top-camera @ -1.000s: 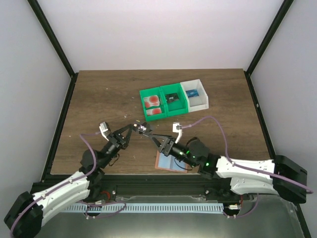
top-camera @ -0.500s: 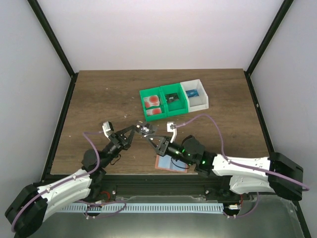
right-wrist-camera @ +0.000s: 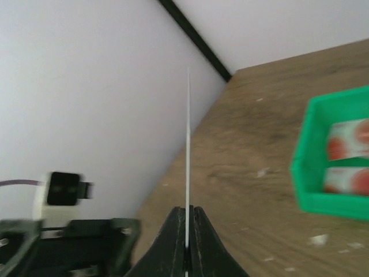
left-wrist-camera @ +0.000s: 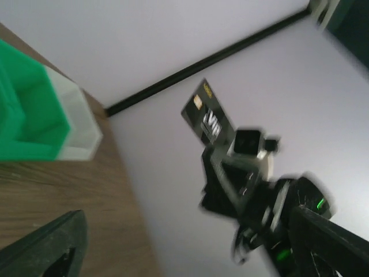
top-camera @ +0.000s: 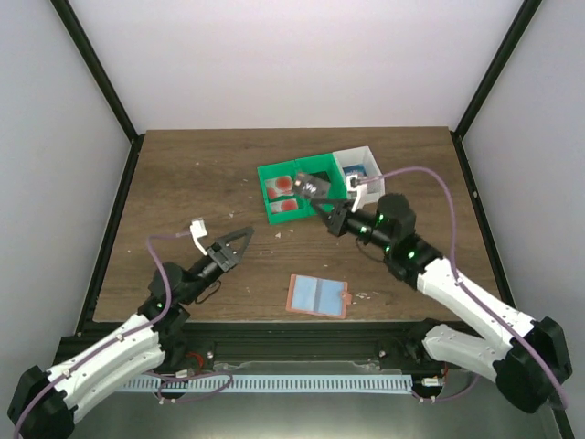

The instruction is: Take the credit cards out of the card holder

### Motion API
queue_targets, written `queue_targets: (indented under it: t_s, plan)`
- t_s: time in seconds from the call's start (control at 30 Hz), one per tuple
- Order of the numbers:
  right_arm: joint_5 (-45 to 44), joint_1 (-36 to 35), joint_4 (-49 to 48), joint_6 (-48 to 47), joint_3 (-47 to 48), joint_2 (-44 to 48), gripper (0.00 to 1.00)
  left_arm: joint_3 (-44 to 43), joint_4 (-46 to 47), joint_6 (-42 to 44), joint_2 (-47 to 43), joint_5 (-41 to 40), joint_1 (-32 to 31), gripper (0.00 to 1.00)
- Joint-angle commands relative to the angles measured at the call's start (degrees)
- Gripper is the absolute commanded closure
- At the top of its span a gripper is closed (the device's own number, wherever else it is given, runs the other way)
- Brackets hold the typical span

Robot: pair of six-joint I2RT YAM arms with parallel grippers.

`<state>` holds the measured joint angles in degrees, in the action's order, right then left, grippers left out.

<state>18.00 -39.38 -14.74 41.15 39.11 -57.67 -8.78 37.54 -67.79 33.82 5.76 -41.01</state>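
The card holder [top-camera: 318,296] lies open on the table near the front edge, salmon rim and blue-grey panels up, with no gripper near it. My right gripper [top-camera: 325,200] is shut on a dark credit card [top-camera: 313,187] and holds it high above the green bins [top-camera: 273,213]. In the right wrist view the card [right-wrist-camera: 188,144] shows edge-on, pinched between the fingertips [right-wrist-camera: 187,228]. Pale pink credit cards [top-camera: 283,193] lie in the left green bin [right-wrist-camera: 301,173]. My left gripper [top-camera: 239,245] hangs open and empty left of the holder, and its camera sees the dark card [left-wrist-camera: 206,115].
A white bin [top-camera: 370,190] with a small blue item adjoins the green bins on the right. The middle green bin holds a dark item [top-camera: 319,179]. Black frame posts rise at the table's back corners, and white walls stand behind.
The dark card went from my left gripper to my right one. The left jaws opened and stayed about where they were. The right arm carried the card up toward the green bins.
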Motion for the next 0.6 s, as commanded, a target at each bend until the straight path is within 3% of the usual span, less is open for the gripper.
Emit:
queue_targets:
  t_s: [0.0,0.17,0.37,0.57]
  plan:
    - [16.09,11.87,17.35,-12.08,7.96,-4.31,1.0,-7.19,-19.73,15.06,0.67,2.09,0.32,0.0]
    - [21.87,20.71,25.91,-18.83,17.3,-16.58,1.0,-16.39,-33.1,24.96,4.59,3.78,0.32,0.0]
    - [20.26,22.09,34.04,-22.05,31.58,-33.53,1.0,-24.48,-46.19,36.7,5.63,4.48,0.33,0.0]
    - [16.76,22.4,36.81,-20.57,37.93,-42.42,1.0,-26.54,-53.22,45.14,1.33,2.58,0.34,0.0]
